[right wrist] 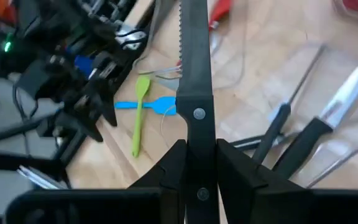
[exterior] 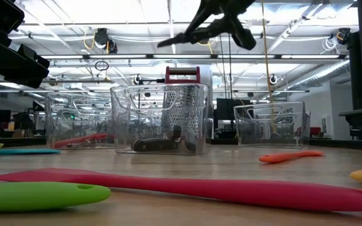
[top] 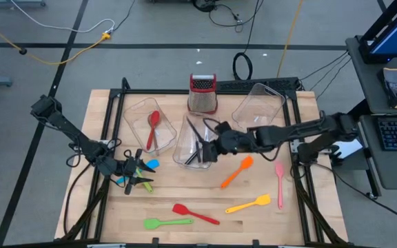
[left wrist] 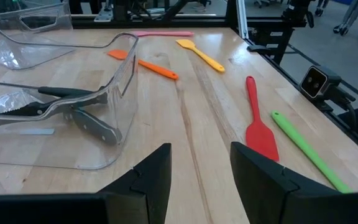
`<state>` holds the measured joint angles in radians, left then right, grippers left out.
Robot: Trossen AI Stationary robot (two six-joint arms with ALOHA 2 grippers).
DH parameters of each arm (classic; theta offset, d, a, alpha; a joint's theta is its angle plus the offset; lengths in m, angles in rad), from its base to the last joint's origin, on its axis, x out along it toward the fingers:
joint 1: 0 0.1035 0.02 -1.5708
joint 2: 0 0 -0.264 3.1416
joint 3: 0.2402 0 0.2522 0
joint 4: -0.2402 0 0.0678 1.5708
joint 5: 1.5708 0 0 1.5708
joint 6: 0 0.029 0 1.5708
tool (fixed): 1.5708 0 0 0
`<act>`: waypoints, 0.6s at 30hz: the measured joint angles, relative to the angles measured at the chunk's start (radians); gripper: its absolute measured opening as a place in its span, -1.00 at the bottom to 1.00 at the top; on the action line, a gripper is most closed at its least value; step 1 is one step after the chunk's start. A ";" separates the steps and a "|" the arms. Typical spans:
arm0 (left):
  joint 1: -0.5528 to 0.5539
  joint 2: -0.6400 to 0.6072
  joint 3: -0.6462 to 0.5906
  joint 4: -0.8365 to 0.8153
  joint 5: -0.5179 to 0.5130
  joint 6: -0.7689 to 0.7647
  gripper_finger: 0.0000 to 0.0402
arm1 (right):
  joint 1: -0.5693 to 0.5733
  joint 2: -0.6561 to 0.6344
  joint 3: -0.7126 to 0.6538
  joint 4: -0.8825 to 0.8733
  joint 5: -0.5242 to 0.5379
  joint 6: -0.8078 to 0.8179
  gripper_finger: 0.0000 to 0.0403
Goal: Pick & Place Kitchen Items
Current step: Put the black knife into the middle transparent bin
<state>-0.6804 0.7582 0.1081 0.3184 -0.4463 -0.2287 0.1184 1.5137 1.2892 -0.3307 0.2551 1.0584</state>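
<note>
My right gripper (top: 209, 148) hangs over the middle clear tub (top: 185, 134), shut on a black-handled serrated knife (right wrist: 194, 56). Several more knives (right wrist: 303, 134) lie in that tub. My left gripper (left wrist: 201, 174) stands open low over the table's left part, nothing between its fingers, beside a blue utensil (top: 152, 164) and a small green one (right wrist: 138, 115). A red spoon (top: 153, 124) lies in the left tub. Flat on the wood lie an orange spatula (top: 236, 172), a pink one (top: 280, 182), a yellow one (top: 249, 204), a red one (top: 195, 213) and a green spoon (top: 166, 222). My right gripper pinches the knife's black handle (right wrist: 197, 134) between its two fingers, which lie along the handle. The blade (right wrist: 192, 43) sticks out forward past the fingertips. The knife (exterior: 181, 39) is lifted clear, high above the tub, slanting down from the gripper.
A steel box grater with a red top (top: 202, 93) stands behind the middle tub. Another clear tub (top: 259, 107) sits at the back right. A black frame (top: 205, 88) borders the table's far and side edges. Bare wood shows between the loose utensils at the front.
</note>
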 joint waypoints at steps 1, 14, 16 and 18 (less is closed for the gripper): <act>0.000 0.000 0.000 0.000 0.000 0.000 -0.16 | -0.014 0.008 0.000 0.006 -0.019 0.033 -0.74; 0.000 0.000 0.000 -0.001 0.001 -0.002 -0.16 | -0.114 0.019 0.001 -0.118 -0.183 0.467 -0.74; 0.000 0.000 0.000 -0.001 0.001 -0.002 -0.16 | -0.113 0.018 0.001 -0.111 -0.203 0.503 -0.74; 0.000 0.000 0.000 -0.001 0.001 -0.002 -0.16 | -0.113 0.022 0.001 -0.112 -0.206 0.531 -0.74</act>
<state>-0.6804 0.7582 0.1081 0.3176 -0.4450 -0.2302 0.0054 1.5356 1.2903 -0.4426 0.0491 1.5893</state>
